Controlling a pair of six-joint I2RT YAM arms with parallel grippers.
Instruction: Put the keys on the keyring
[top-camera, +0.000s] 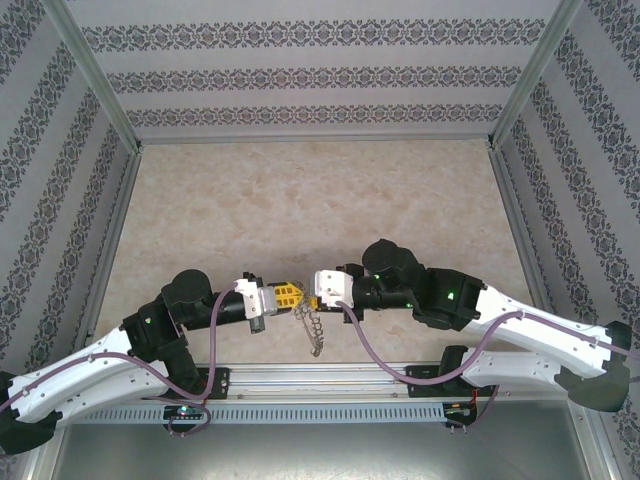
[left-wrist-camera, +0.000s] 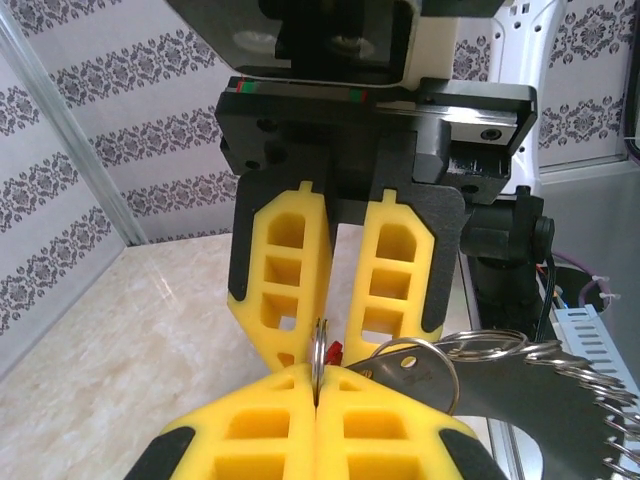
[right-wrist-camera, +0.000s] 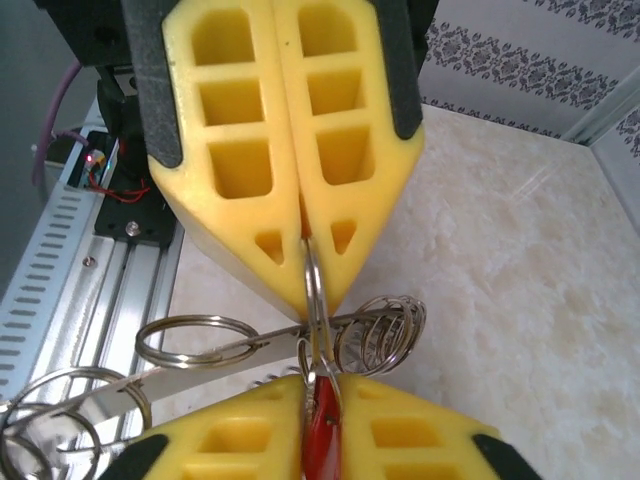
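The left pincer (left-wrist-camera: 318, 388) is pressed together on a thin wire loop (left-wrist-camera: 318, 352) of the keyring, gripping it edge-on so the loop stands up out of the yellow tips. Nose to nose with it, the right pincer (right-wrist-camera: 320, 385) is clamped on the red key (right-wrist-camera: 321, 440). The key's long axis runs along that pincer's fingers, and its tip is aimed straight at the left pincer, right against the held loop. Whether it has gone through the loop I cannot tell.

The keyring (top-camera: 312, 330) hangs from where the two pincers meet. Its length slopes toward the near edge of the surface (top-camera: 300, 200), about midway along that edge.

From overhead the key is too small to make out, but the keyring's whole line is plain. The right wrist view gives the key's red body between the pads. The left wrist view gives a red speck beside the loop, and the keyring's flat grey body fringed with wire loops off to the right.
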